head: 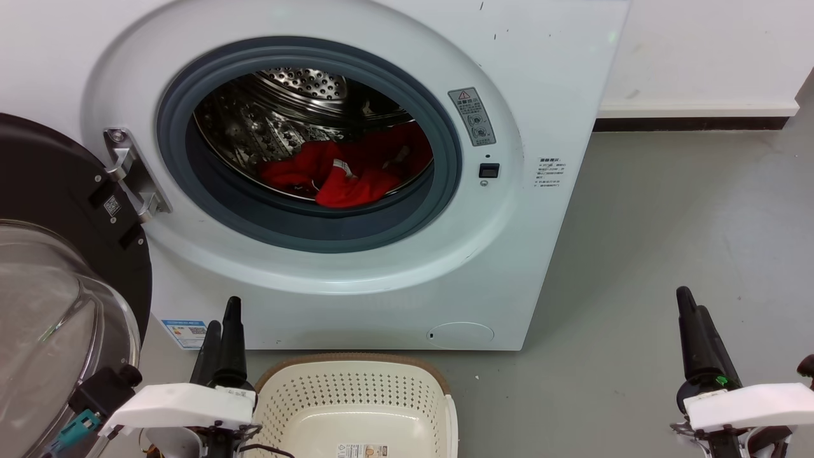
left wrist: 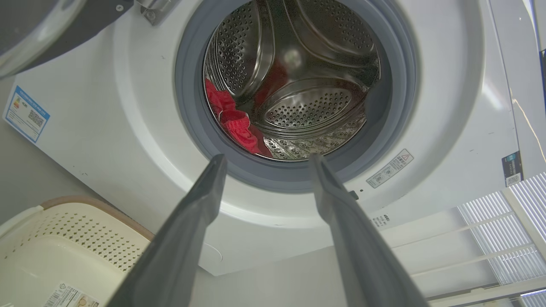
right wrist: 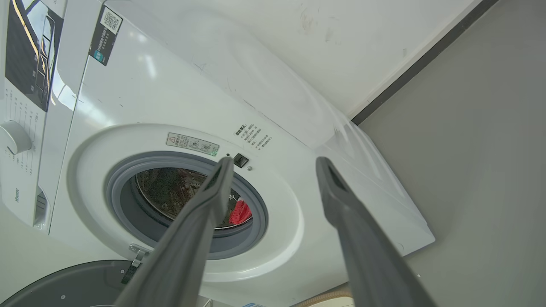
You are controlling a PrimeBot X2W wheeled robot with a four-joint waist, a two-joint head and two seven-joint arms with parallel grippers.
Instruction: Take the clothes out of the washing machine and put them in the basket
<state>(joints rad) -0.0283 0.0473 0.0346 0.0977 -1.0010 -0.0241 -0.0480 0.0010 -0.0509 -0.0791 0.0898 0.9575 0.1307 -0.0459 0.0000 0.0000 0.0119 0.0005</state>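
While the washing machine (head: 547,76) is standing with its black-rimmed glass door (head: 57,191) wide open on your left, the clothes (head: 356,187) are lying in a crumpled red heap at the bottom of the perforated steel drum (head: 280,121). They are resting just behind the grey rubber ring (head: 305,232) of the port, and a small white tag (head: 342,166) is showing on top of the heap. The basket (head: 350,358), cream with a brown rim, is sitting on the grey floor (head: 668,222) directly in front of the machine's base, below the port. A paper sticker (head: 360,450) is showing on its bottom. Your left tool (left wrist: 268,158) is hovering just beside the basket's left edge, its two dark fingers spread apart and pointing up at the port. Your right tool (right wrist: 275,161) is hovering over the floor, well apart from the basket on the right. Its fingers are also spread, aiming toward the machine's front.
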